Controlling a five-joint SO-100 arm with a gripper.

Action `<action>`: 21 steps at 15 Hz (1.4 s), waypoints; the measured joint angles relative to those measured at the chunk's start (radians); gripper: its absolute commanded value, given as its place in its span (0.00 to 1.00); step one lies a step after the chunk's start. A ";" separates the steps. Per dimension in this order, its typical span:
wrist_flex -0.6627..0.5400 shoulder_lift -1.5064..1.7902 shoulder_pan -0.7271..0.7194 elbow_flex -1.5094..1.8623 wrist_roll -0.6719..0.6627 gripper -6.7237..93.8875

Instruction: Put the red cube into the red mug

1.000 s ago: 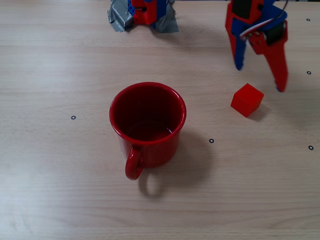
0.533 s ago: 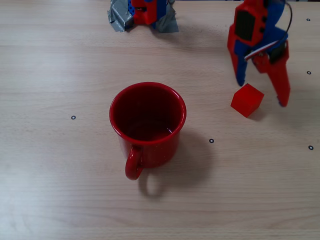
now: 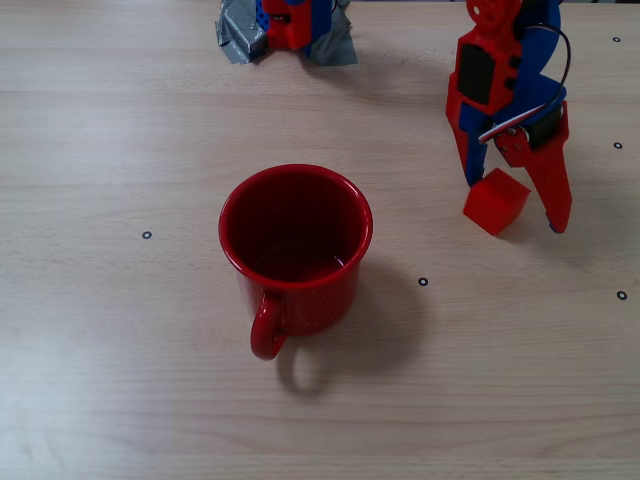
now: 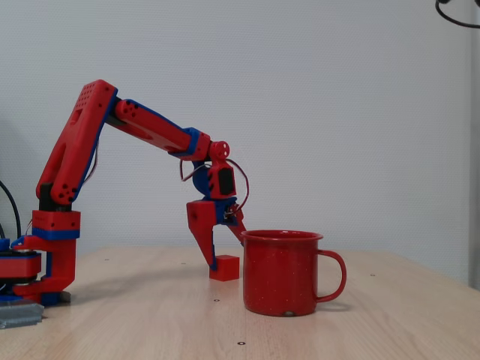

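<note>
I see my end effector (image 3: 515, 205) spread open astride the red cube (image 3: 495, 202), which sits corner-on, right of the upright red mug (image 3: 296, 248) whose handle points toward the camera.

In the top-down fixed view the gripper (image 3: 516, 205) has come down and moved away from the table's far edge since approx. 1 s ago. Its open fingers now stand on both sides of the red cube (image 3: 495, 203), w/ tips near the table surface.
</note>
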 measured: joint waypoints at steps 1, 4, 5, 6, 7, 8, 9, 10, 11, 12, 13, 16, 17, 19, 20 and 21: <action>0.000 0.000 0.008 0.000 0.002 0.33; 0.000 0.000 0.005 0.000 -0.017 0.17; 0.000 0.000 0.005 0.000 -0.020 0.11; 0.002 0.000 0.005 0.000 -0.018 0.08; 0.002 0.000 0.005 0.000 -0.018 0.07; 0.002 0.000 0.005 0.000 -0.018 0.07; 0.003 0.000 0.005 0.000 -0.017 0.07; 0.023 0.000 0.005 -0.002 -0.017 0.07; 0.100 0.000 -0.002 -0.008 -0.014 0.07; 0.163 -0.002 -0.005 -0.037 0.009 0.07; 0.270 -0.003 -0.003 -0.121 0.008 0.07; 0.477 -0.002 0.011 -0.351 0.020 0.07; 0.518 -0.002 0.037 -0.408 0.028 0.07; 0.571 -0.002 0.110 -0.499 0.028 0.07; 0.627 -0.002 0.147 -0.583 0.026 0.07; 0.664 0.003 0.181 -0.675 0.002 0.07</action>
